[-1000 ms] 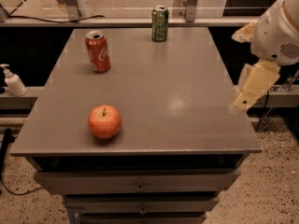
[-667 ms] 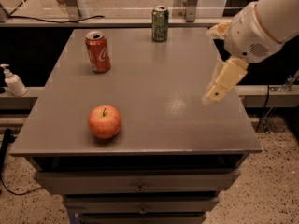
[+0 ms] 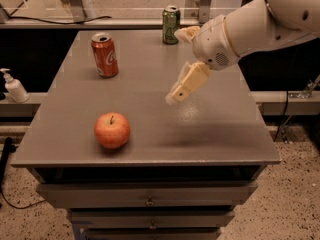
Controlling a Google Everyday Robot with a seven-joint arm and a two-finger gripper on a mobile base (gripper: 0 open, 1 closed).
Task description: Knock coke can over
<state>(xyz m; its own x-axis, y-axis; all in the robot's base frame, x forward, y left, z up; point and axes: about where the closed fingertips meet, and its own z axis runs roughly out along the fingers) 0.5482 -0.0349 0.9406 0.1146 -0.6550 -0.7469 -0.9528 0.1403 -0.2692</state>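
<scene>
The coke can (image 3: 105, 54), red with white script and a silver top, stands upright at the back left of the grey table (image 3: 220, 134). My gripper (image 3: 176, 66) hangs over the middle of the table, to the right of the can and well apart from it. Its two cream fingers are spread apart, one pointing down-left (image 3: 187, 83) and one higher near the back (image 3: 187, 33). It holds nothing.
A green can (image 3: 171, 25) stands upright at the back edge, just behind the gripper. A red apple (image 3: 112, 130) sits at the front left. A soap dispenser (image 3: 15, 86) stands on a ledge left of the table. Drawers are under the tabletop.
The arm has swung left from beyond the table's right edge to over its middle, closer to the coke can. The cans and apple have not moved.
</scene>
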